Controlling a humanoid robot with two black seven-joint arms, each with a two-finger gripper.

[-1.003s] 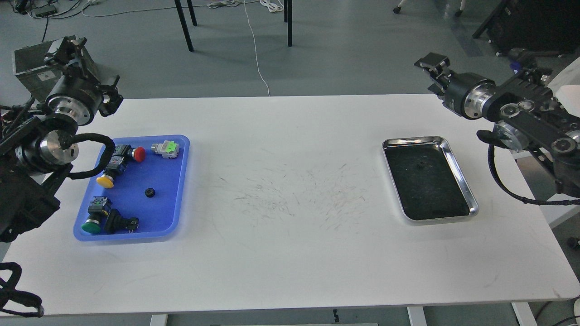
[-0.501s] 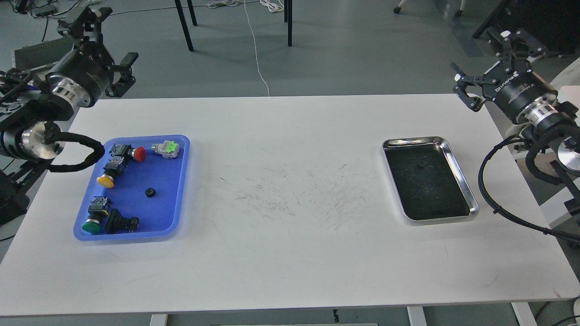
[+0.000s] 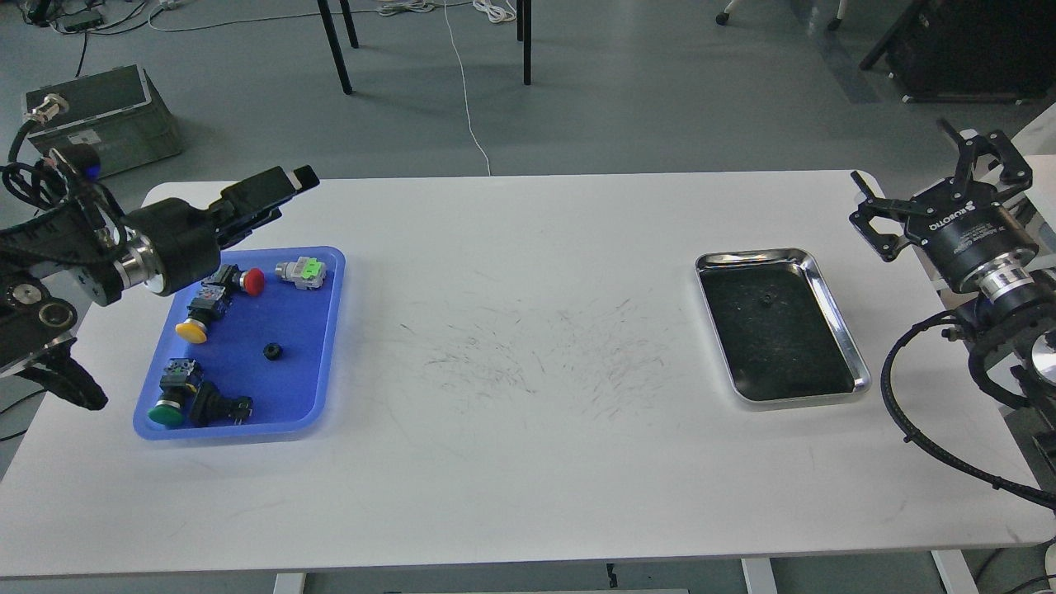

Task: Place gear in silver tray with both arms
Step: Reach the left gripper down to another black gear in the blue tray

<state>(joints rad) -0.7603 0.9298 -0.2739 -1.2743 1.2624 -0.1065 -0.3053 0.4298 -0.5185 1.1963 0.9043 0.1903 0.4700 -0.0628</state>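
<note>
A small black gear [image 3: 272, 351] lies in the middle of the blue plastic tray [image 3: 305, 371] on the left of the table. The silver tray [image 3: 840, 326] sits on the right, with a tiny dark object [image 3: 766, 301] on its floor. My left gripper [image 3: 290, 193] hovers over the blue tray's far edge, pointing right, its fingers apart and empty. My right gripper [image 3: 936, 177] is open and empty, to the right of and beyond the silver tray, near the table's right edge.
The blue tray also holds push-button switches: red [image 3: 252, 281], yellow [image 3: 191, 331], green [image 3: 167, 412], a black one [image 3: 219, 405] and a grey-green part [image 3: 302, 271]. A grey box [image 3: 99, 115] and chair legs [image 3: 338, 49] stand on the floor behind the white table [image 3: 528, 429].
My left gripper has swung down and right from above the table's back-left corner to over the blue tray's far edge. My right gripper has moved higher and closer, staying open.
</note>
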